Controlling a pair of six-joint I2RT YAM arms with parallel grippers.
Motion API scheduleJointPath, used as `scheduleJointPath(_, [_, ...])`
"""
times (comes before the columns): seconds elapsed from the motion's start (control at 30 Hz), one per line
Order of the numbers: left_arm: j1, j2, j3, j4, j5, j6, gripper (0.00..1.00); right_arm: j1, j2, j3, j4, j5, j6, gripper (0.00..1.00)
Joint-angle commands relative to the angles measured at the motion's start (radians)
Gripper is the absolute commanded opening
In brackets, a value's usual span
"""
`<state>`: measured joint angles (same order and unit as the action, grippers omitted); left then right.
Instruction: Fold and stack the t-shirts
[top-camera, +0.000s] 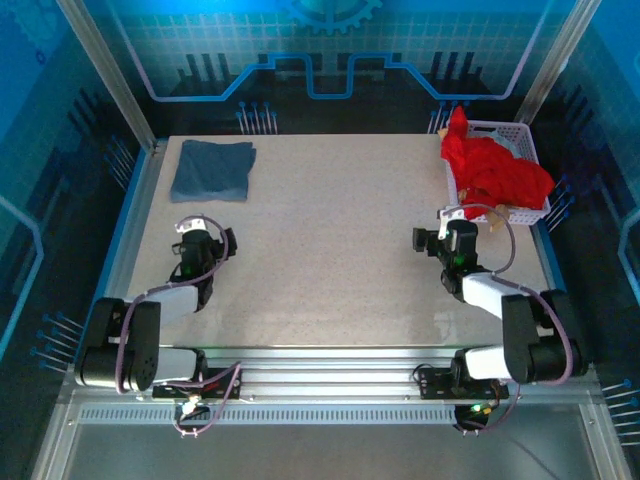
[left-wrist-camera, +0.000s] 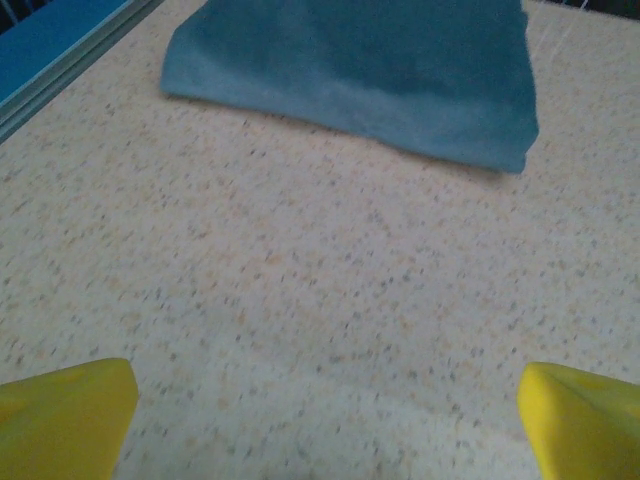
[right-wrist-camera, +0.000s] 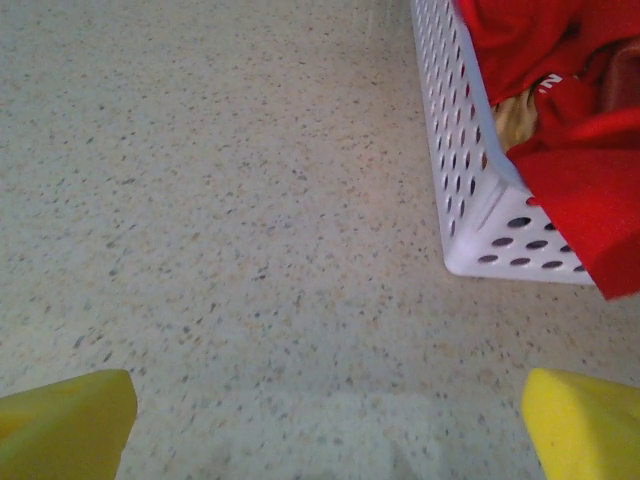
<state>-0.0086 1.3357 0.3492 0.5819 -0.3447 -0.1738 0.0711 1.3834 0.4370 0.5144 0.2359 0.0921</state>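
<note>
Two robot arms sit low at the near edge of a speckled table (top-camera: 330, 260). The wide middle of the top lies bare between them and open all the way to the far edge. The blue-grey shirt (top-camera: 213, 170) lies folded flat in the far left corner. Its left side is near the metal rail (top-camera: 138, 215) that borders the table, and its far side is close to the back edge. The red shirt (top-camera: 497, 172) is heaped, unfolded, in a white plastic basket (top-camera: 522, 130) at the far right corner. It spills over the basket's near rim and peaks above the basket's far left corner. The basket stands hard by the table's right edge.

The left claw (left-wrist-camera: 328, 400) hangs over bare tabletop, its yellow fingers (left-wrist-camera: 70, 410) spread wide with nothing between them. The folded shirt lies ahead of it, well apart. The right claw (right-wrist-camera: 328, 405) is likewise wide open and empty, over bare surface just short of the basket's near left corner.

The camera above takes in both shirts, both arms and the table's borders at once. The left wrist camera adds the folded shirt's thick, rounded near edge and a strip of the rail at upper left. The right wrist camera brings the basket's holed wall up close, with red cloth drooping over its near rim. It also shows something tan lying inside among the red, too little of it to tell what it is.
</note>
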Motion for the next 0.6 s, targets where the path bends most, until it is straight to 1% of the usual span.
scheduleJointPath(0.0, [0.037,0.024,-0.002,0.199,0.076,0.045,0.99,-0.027,0.051,-0.011,0.189,-0.057,-0.026,1.00])
scheduleJointPath(0.07, [0.050,0.086,-0.062,0.387,0.083,0.039,0.99,-0.012,0.081,-0.036,0.264,-0.045,-0.038,1.00])
scheduleJointPath(0.1, [0.048,0.104,-0.074,0.428,0.099,0.054,0.99,-0.014,0.089,-0.050,0.292,-0.033,-0.032,1.00])
scheduleJointPath(0.13, [0.034,0.108,-0.066,0.408,0.115,0.073,0.99,-0.017,0.097,-0.058,0.314,-0.028,-0.025,1.00])
scheduleJointPath(0.17, [0.027,0.131,-0.064,0.428,0.127,0.086,0.99,-0.012,0.101,-0.057,0.314,-0.017,-0.025,1.00])
scheduleJointPath(0.2, [0.026,0.171,-0.081,0.494,0.129,0.087,0.99,-0.004,0.110,-0.058,0.327,0.000,-0.032,1.00])
scheduleJointPath(0.23, [0.025,0.243,-0.103,0.642,0.126,0.104,0.99,0.006,0.112,-0.049,0.313,0.018,-0.036,1.00])
scheduleJointPath(0.27, [0.024,0.229,-0.102,0.606,0.128,0.102,0.99,0.010,0.115,-0.041,0.302,0.025,-0.038,1.00])
scheduleJointPath(0.3, [0.024,0.185,-0.080,0.483,0.132,0.087,0.99,0.013,0.116,-0.037,0.298,0.035,-0.040,1.00])
scheduleJointPath(0.33, [0.024,0.179,-0.058,0.444,0.142,0.091,0.99,0.015,0.117,-0.037,0.299,0.034,-0.040,1.00])
scheduleJointPath(0.37, [0.024,0.208,-0.057,0.492,0.159,0.105,0.99,0.015,0.117,-0.037,0.299,0.036,-0.041,1.00])
scheduleJointPath(0.4, [0.024,0.213,-0.054,0.493,0.162,0.110,0.99,0.016,0.117,-0.037,0.299,0.036,-0.042,1.00])
scheduleJointPath(0.53, [0.010,0.204,0.014,0.348,0.157,0.122,0.99,0.013,0.117,-0.037,0.297,0.034,-0.040,1.00])
scheduleJointPath(0.57, [0.009,0.204,0.016,0.351,0.155,0.122,0.99,0.013,0.117,-0.037,0.296,0.034,-0.039,1.00])
